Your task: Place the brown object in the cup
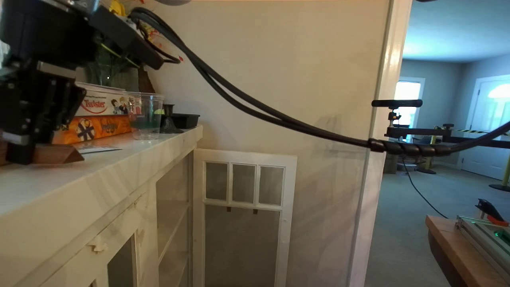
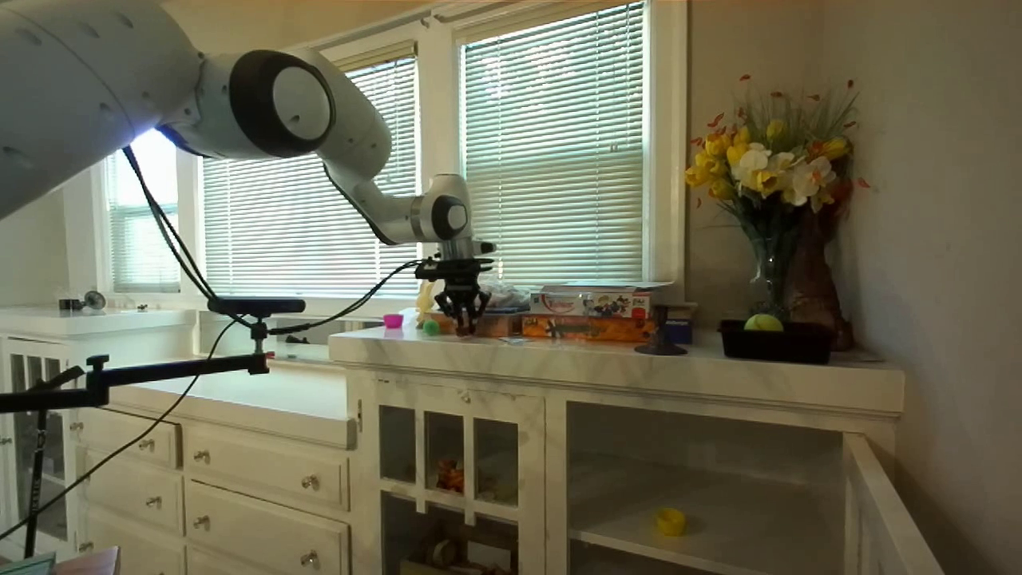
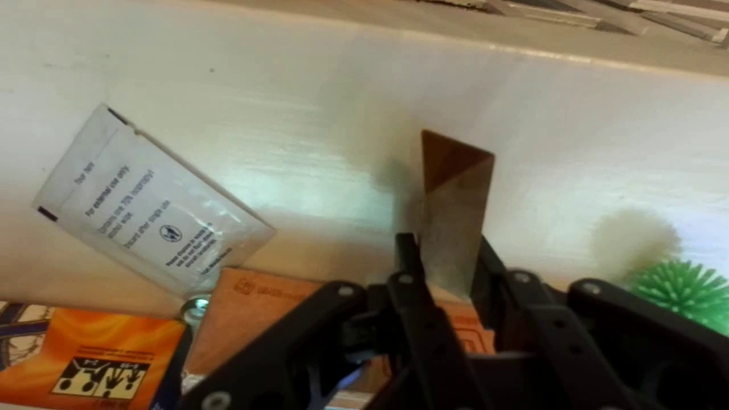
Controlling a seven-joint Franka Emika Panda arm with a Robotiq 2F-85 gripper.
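Counter point(image 2: 575, 367): pale marbled top, site of the work; no lip visible at the front edge, so anything dropped there could go over.
Arm point(image 2: 351, 120): out above the counter, cable point(image 1: 350, 139) hanging slack; a wide swing might snag it.
Game boxes point(image 2: 591, 327): stacked toward the back; a low sideways carry may bump them.
Gripper point(image 3: 447, 259): low over the counter, by all appearances clamped on the brown block point(image 3: 455, 210) from both sides.
Clear cup point(image 1: 145, 115): upright, apart from the gripper; likely target, though a small pink cup-like thing point(image 2: 393, 320) sits there too. Looks thin; a clipped rim would probably tip it.
Brown block: triangular end face, held toward one end, free length pointing at the front edge. Resting or just lifted, cannot tell. Sloped sides could squeeze loose; free end could pivot down; carried crosswise, it might bridge the cup's mouth.
Green spiky ball point(image 3: 680, 296): near the gripper; a sideways nudge could roll it.
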